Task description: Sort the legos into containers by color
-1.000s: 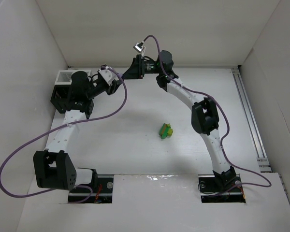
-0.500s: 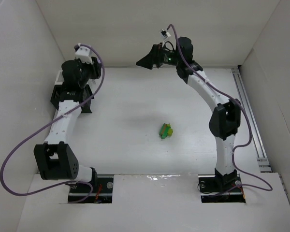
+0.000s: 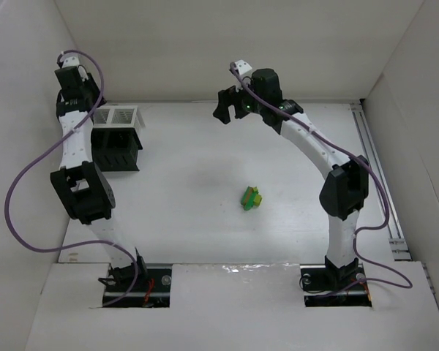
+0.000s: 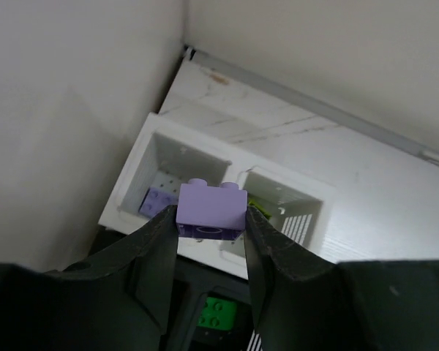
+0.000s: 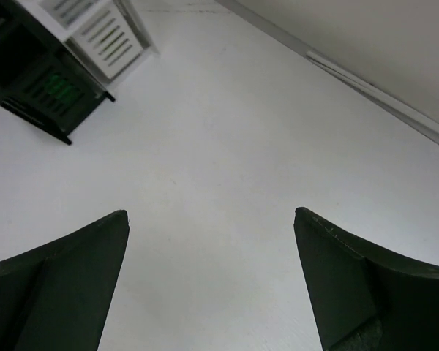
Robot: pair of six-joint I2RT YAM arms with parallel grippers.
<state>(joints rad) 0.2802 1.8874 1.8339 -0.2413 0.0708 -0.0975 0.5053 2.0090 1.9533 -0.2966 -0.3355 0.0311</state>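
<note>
Legos first: one lilac purple plastic brick (image 4: 211, 210) is clamped between the left gripper (image 4: 211, 223) fingers, up above the boxy black slatted rack with the white rim (image 4: 126, 207). Another lilac brick (image 4: 157, 200) lies inside one of the rack's top compartments, a green brick (image 4: 218, 313) lower down in the black part. Right gripper (image 5: 212, 219) jaws spread wide, nothing between them, well away from the rack. Small green and yellow-green clump of bricks (image 3: 251, 197) lies on the white table (image 3: 183, 168), well apart from the rack

left end effector (image 4: 210, 223) holding lilac lego (image 4: 211, 210) above rack (image 4: 129, 213); right end effector (image 5: 210, 219) opened.
</note>
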